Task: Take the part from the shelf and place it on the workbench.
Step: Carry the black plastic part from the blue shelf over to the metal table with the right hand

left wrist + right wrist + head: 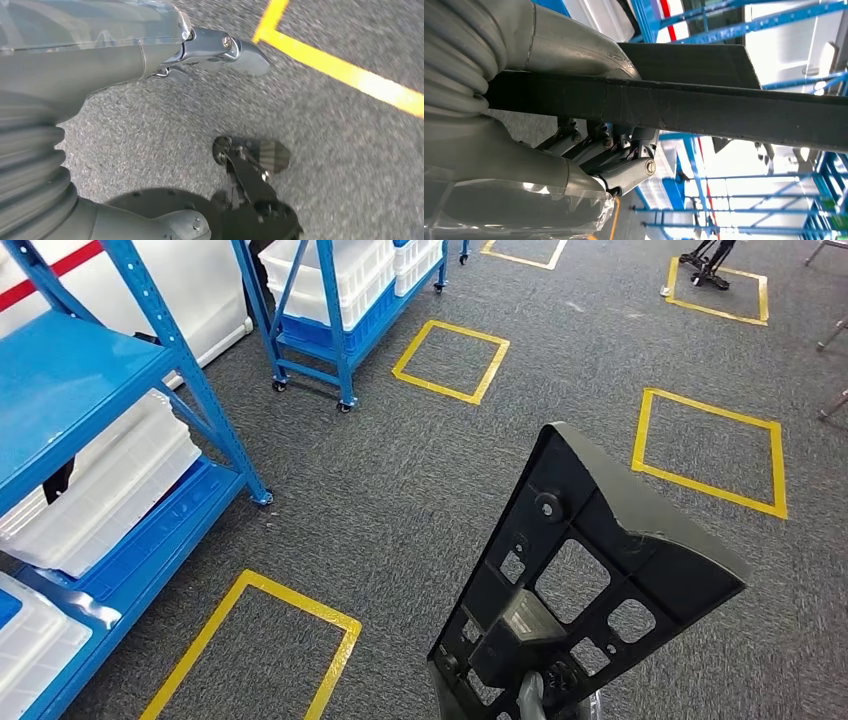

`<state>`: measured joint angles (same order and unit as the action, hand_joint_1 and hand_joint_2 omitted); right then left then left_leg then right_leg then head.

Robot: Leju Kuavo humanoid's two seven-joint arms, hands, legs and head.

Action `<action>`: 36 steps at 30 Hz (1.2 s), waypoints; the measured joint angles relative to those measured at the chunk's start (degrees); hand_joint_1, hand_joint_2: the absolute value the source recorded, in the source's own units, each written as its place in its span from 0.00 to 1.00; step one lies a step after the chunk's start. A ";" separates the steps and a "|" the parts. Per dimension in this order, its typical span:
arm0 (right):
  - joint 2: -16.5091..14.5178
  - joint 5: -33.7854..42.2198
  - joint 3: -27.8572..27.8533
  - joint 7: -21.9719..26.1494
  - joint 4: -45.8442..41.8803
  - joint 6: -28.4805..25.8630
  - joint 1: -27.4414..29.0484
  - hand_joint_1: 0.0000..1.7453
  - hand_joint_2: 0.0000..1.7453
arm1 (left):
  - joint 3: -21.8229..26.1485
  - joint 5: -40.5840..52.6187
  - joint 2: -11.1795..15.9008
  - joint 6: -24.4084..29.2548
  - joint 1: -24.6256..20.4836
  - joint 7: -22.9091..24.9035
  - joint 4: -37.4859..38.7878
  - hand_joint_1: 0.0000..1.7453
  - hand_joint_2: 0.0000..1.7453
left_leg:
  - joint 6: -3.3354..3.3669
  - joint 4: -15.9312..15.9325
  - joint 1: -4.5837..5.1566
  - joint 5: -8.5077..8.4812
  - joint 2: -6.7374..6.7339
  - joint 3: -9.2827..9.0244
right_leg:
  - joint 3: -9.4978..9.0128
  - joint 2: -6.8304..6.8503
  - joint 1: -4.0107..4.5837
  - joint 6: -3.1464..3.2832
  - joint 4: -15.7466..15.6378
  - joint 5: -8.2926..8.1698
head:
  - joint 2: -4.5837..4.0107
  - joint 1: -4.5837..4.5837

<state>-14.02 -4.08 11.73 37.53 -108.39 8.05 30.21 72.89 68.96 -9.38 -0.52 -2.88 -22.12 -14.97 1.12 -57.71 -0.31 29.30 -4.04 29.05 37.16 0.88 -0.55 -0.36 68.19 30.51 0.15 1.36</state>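
Observation:
The part (590, 570) is a flat black plastic bracket with cut-out windows, a round boss and a curved outer shell. It stands up over the grey carpet in the lower right of the head view. My right hand (531, 697) holds it by its lower end, at the picture's bottom edge. In the right wrist view the part (724, 110) runs edge-on across the picture, and my right hand (589, 155) grips it with the thumb on one side and the fingers (629, 150) wrapped under the other. My left hand (130, 60) hangs above the carpet, fingers apart and holding nothing.
A blue shelf (70, 380) with white bins (110, 490) stands at the left. A blue wheeled rack (340, 330) with more white bins is at the back. Yellow tape squares (450, 360) mark the grey carpet, one near my feet (250, 650), one at the right (710, 450).

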 joint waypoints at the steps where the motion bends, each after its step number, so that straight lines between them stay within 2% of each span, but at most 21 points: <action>1: 0.01 0.01 0.01 0.00 -0.01 -0.12 -0.02 1.00 1.00 | 0.00 0.00 -0.02 0.00 -0.06 0.00 0.00 0.00 1.00 | -0.09 0.00 0.16 0.12 -0.59 -0.15 | -2.25 1.30 0.32 0.40 -4.02 -1.26 | 0.00 -0.02; 3: 0.03 0.02 0.03 0.00 -0.07 -0.25 -0.06 1.00 1.00 | 0.00 0.00 -0.05 0.00 -0.15 0.01 0.00 0.00 1.00 | -0.44 -0.01 0.35 0.33 -1.60 -0.45 | -4.77 3.05 0.99 1.06 -8.89 -2.28 | 0.00 -0.04; 4: 0.05 0.02 0.04 0.00 -0.10 -0.28 -0.04 1.00 1.00 | 0.00 0.01 -0.06 0.00 -0.19 0.01 0.00 0.00 1.00 | -0.67 0.05 0.38 0.38 -2.10 -0.55 | -4.81 3.04 1.26 1.24 -9.30 -2.13 | 0.00 -0.07; 6: 0.07 0.02 0.06 0.01 -0.16 -0.26 0.09 1.00 1.00 | -0.01 0.02 -0.08 0.00 -0.35 0.01 0.00 0.00 1.00 | -1.17 0.12 0.30 0.58 -2.74 -0.83 | -4.77 1.75 1.12 1.67 -9.81 -2.52 | 0.01 -0.05; 8: 0.07 0.04 0.08 0.02 -0.21 -0.17 0.15 1.00 1.00 | -0.01 0.03 -0.08 0.00 -0.43 -0.10 0.00 0.00 1.00 | -1.62 -1.89 0.15 2.32 -0.69 -0.15 | -4.95 0.54 0.64 2.34 -10.54 -3.05 | 0.01 -0.16; 10: 0.05 0.07 0.12 0.02 -0.27 -0.02 0.13 1.00 1.00 | -0.01 0.05 -0.07 0.00 -0.33 -0.20 0.00 0.00 1.00 | -1.94 -8.36 -0.09 6.03 2.48 2.65 | -4.94 -0.68 0.41 2.77 -10.80 -3.36 | 0.00 -0.38; 12: 0.05 0.07 0.12 0.02 -0.28 0.08 0.16 1.00 1.00 | 0.00 0.08 -0.07 -0.01 -0.15 -0.19 0.00 0.00 1.00 | -2.24 -15.05 -0.28 8.37 3.50 5.73 | -4.86 -2.18 0.43 2.86 -10.68 -3.42 | 0.00 -0.48; 13: 0.05 0.07 0.10 0.02 -0.27 0.10 0.18 1.00 1.00 | 0.00 0.11 -0.07 -0.01 -0.09 -0.19 0.00 0.00 1.00 | -2.35 -15.87 -0.36 7.88 3.59 6.21 | -4.87 -3.01 0.43 2.85 -10.56 -3.41 | 0.00 -0.48; 15: 0.05 0.05 0.10 0.02 -0.27 0.13 0.20 1.00 1.00 | 0.00 0.22 -0.07 -0.01 -0.07 -0.17 0.00 0.00 1.00 | -2.45 -10.90 -0.61 3.92 4.22 4.26 | -4.88 -4.69 0.35 2.68 -10.13 -3.31 | 0.01 -0.49; 17: 0.05 0.02 0.12 0.02 -0.28 0.13 0.17 1.00 1.00 | -0.01 0.41 -0.07 -0.01 -0.09 -0.13 0.00 0.00 1.00 | -2.36 -3.76 -0.92 0.85 6.91 1.36 | -4.58 -6.22 0.31 2.16 -9.40 -3.08 | 0.02 -0.47; 19: 0.05 -0.09 0.15 0.02 -0.31 0.12 0.21 1.00 1.00 | -0.02 0.59 -0.05 0.00 -0.13 -0.07 0.00 0.00 1.00 | -2.00 -1.07 -0.87 0.46 8.65 0.43 | -3.96 -7.47 0.23 1.35 -8.94 -3.15 | 0.01 -0.48; 21: 0.07 -0.23 0.14 0.02 -0.33 0.11 0.36 1.00 1.00 | -0.01 0.65 -0.04 -0.01 -0.23 -0.07 0.01 0.00 1.00 | -1.25 -0.74 -0.74 0.12 7.60 0.38 | -3.43 -8.55 0.01 0.56 -8.93 -3.46 | 0.02 -0.54; 22: 0.07 -0.27 0.12 0.02 -0.34 0.10 0.46 1.00 1.00 | -0.01 0.66 -0.04 -0.01 -0.30 -0.08 0.01 0.00 1.00 | -0.78 -0.43 -0.76 -0.13 6.90 0.28 | -3.12 -8.08 0.01 0.29 -8.57 -3.21 | 0.01 -0.52; 23: 0.08 -0.34 0.10 0.03 -0.38 0.10 0.52 1.00 1.00 | 0.00 0.67 -0.04 -0.01 -0.32 -0.10 0.01 0.00 1.00 | -0.33 -0.08 -0.81 -0.41 6.08 0.20 | -2.39 -6.80 0.05 0.06 -7.28 -2.30 | 0.01 -0.34; 25: 0.10 -0.46 0.10 0.07 -0.43 0.03 0.59 1.00 1.00 | 0.00 0.68 0.01 -0.04 -0.28 -0.09 0.01 0.00 1.00 | 0.20 0.32 -0.68 -0.68 4.42 0.28 | 0.41 -3.22 0.15 -0.32 -1.52 1.16 | 0.00 0.02; 27: 0.13 -0.55 0.08 0.10 -0.43 -0.14 0.68 1.00 1.00 | 0.00 0.68 0.04 -0.07 -0.12 0.01 0.01 0.00 1.00 | 0.30 0.32 -0.47 -0.65 2.63 0.44 | 3.60 -1.65 -0.02 -0.68 5.23 4.05 | 0.01 0.15; 28: 0.14 -0.57 0.05 0.11 -0.41 -0.21 0.76 1.00 1.00 | 0.00 0.68 0.04 -0.07 -0.09 0.06 0.01 0.00 1.00 | 0.28 0.30 -0.41 -0.59 1.76 0.45 | 4.11 -1.37 -0.14 -0.79 6.48 4.08 | 0.01 0.16; 29: 0.15 -0.59 0.04 0.11 -0.40 -0.25 0.84 1.00 1.00 | 0.00 0.68 0.04 -0.07 -0.12 0.09 0.01 0.00 1.00 | 0.22 0.29 -0.39 -0.51 0.94 0.41 | 3.49 -1.11 -0.24 -0.84 5.57 3.10 | 0.01 0.16; 32: 0.17 -0.62 0.03 0.12 -0.39 -0.15 0.89 1.00 1.00 | 0.00 0.65 0.04 -0.09 -0.32 0.10 0.02 0.00 1.00 | -0.31 0.23 -0.25 -0.04 -0.97 -0.11 | -2.76 1.57 0.01 -0.38 -5.57 -1.63 | 0.01 0.22; 34: 0.19 -0.62 0.03 0.13 -0.43 0.04 0.86 1.00 1.00 | 0.00 0.62 0.05 -0.09 -0.42 0.09 0.02 0.00 1.00 | -0.86 0.19 -0.05 0.27 -1.94 -0.44 | -4.73 2.75 0.56 0.27 -9.40 -2.33 | 0.00 0.22; 36: 0.19 -0.62 0.01 0.13 -0.48 0.29 0.91 1.00 1.00 | 0.01 0.61 0.05 -0.09 -0.64 0.09 0.02 0.00 1.00 | -1.42 0.30 0.01 0.45 -2.95 -0.76 | -4.67 1.68 0.79 0.92 -9.68 -2.38 | 0.01 0.19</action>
<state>-13.82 -4.70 11.74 37.66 -108.87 8.34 31.12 72.90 69.57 -9.33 -0.61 -3.52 -22.03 -14.95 -0.30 -57.40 -0.30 29.74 -6.99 28.28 32.49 2.56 0.23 0.56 58.51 28.13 0.16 1.55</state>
